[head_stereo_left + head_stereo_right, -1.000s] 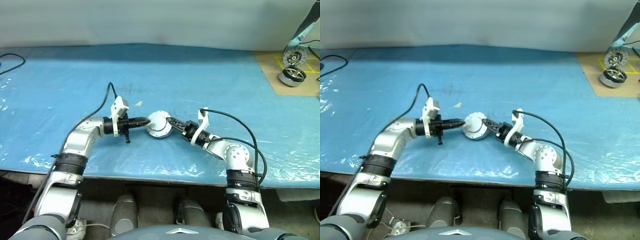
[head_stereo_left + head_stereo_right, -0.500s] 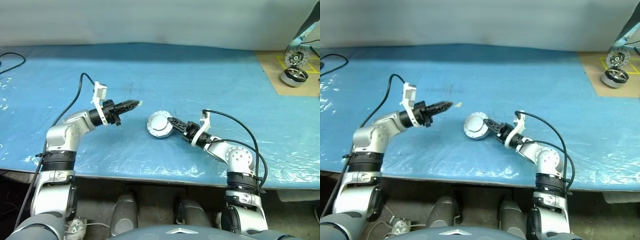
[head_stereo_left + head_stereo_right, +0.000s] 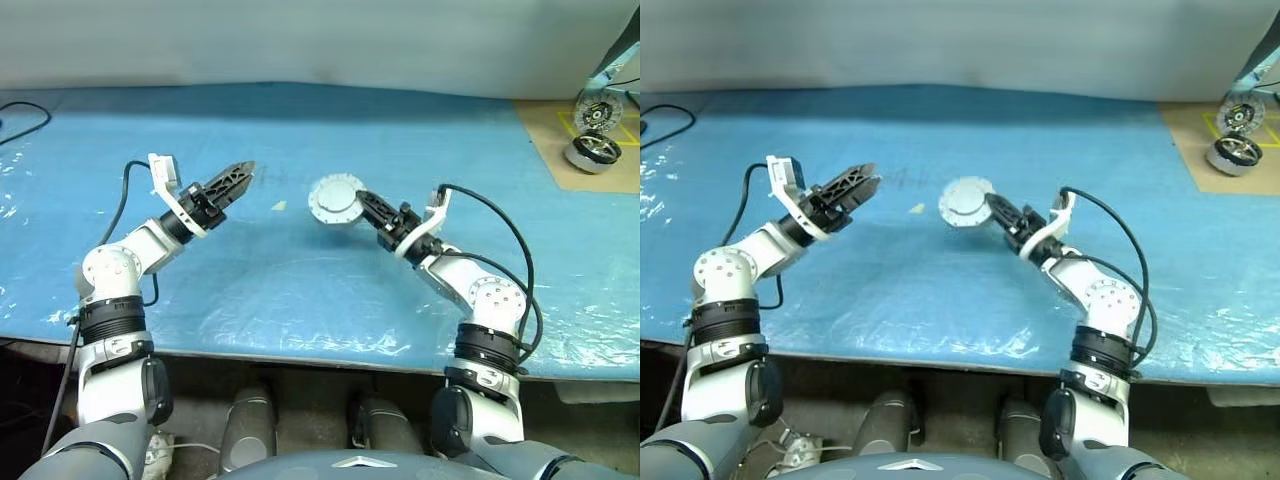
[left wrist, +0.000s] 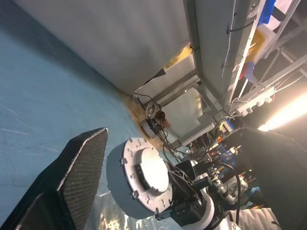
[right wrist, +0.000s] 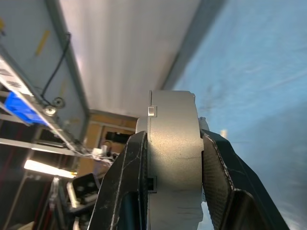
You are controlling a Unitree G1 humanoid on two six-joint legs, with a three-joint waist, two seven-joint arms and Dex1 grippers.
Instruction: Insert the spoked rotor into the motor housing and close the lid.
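Left gripper (image 3: 240, 172) open, right gripper (image 3: 362, 200) clamping one motor housing (image 3: 336, 198)

The motor housing (image 3: 337, 198), a round silver-grey disc with its lid shut, is held off the blue table (image 3: 300, 290), tilted on edge. The right hand (image 3: 362, 203) clamps it across its thickness.

Silver-grey motor housing (image 3: 336, 199), black fingers (image 3: 372, 207), blue table cover (image 3: 300, 290).

It looks like a workshop: a big table with a blue plastic cover (image 3: 300, 130), wires and metal frames (image 4: 225, 43), and spare motor parts (image 3: 590, 152) at two o'clock.
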